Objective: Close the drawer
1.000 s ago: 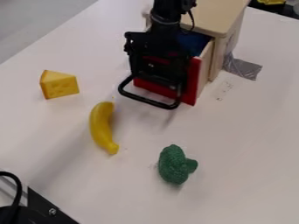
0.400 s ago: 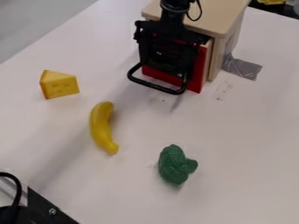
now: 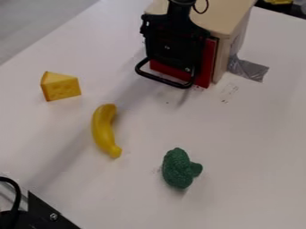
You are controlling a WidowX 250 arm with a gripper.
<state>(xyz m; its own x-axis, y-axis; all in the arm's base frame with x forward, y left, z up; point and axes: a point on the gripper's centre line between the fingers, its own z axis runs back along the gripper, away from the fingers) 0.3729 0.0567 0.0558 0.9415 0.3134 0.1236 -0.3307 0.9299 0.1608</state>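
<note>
In the camera view, the drawer (image 3: 206, 67) sat at the front of the wooden cabinet (image 3: 223, 19), seemingly all but closed (a last nudge perhaps remained). The gripper (image 3: 173, 53) was right before it, its jaws' state impossible to tell.

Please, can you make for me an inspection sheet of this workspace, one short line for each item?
Surface: white table, small dark marks near the wooden box.
Job's things: red drawer front close to the box; whether fully shut, cannot tell.
Clutter: cheese wedge at left, banana beside it, broccoli nearer the camera.
Gripper: in front of the drawer front, partly hiding it.
Cables: black cable looping beside the arm; another black cable at the lower left.
Surroundings: grey tape at the box's base; grey floor at upper left; yellow thing at upper right.
</note>
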